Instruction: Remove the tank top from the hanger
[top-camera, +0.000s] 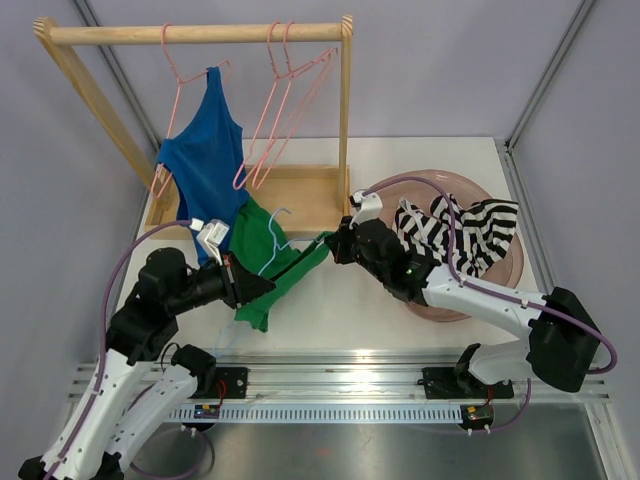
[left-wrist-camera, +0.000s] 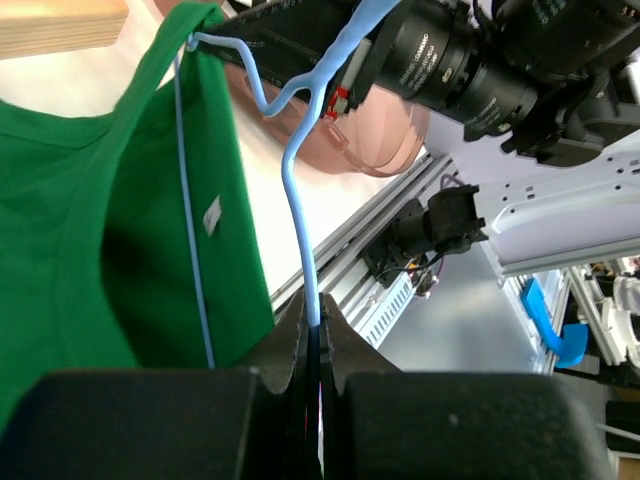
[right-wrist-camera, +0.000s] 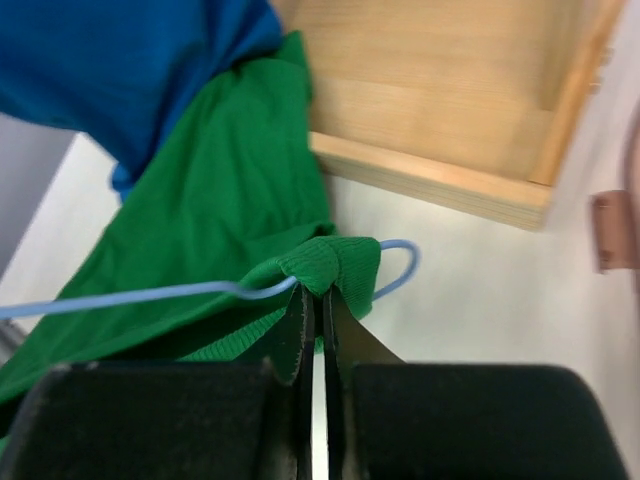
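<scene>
A green tank top (top-camera: 262, 262) hangs on a light blue wire hanger (top-camera: 275, 248) between my two grippers, above the table. My left gripper (top-camera: 262, 287) is shut on the hanger's wire (left-wrist-camera: 297, 200); the wire runs straight into the closed jaws (left-wrist-camera: 316, 320), with the green cloth (left-wrist-camera: 100, 250) to their left. My right gripper (top-camera: 322, 245) is shut on a bunched strap of the tank top (right-wrist-camera: 335, 262) at the hanger's end. In the right wrist view (right-wrist-camera: 319, 295) the blue wire (right-wrist-camera: 150, 294) passes through the strap just above the jaws.
A wooden rack (top-camera: 200, 33) stands at the back left with a blue tank top (top-camera: 208, 160) on a pink hanger and spare pink hangers (top-camera: 285, 100). Its wooden base (top-camera: 310, 190) lies behind the grippers. A pink basin (top-camera: 500, 280) at the right holds a striped garment (top-camera: 480, 235).
</scene>
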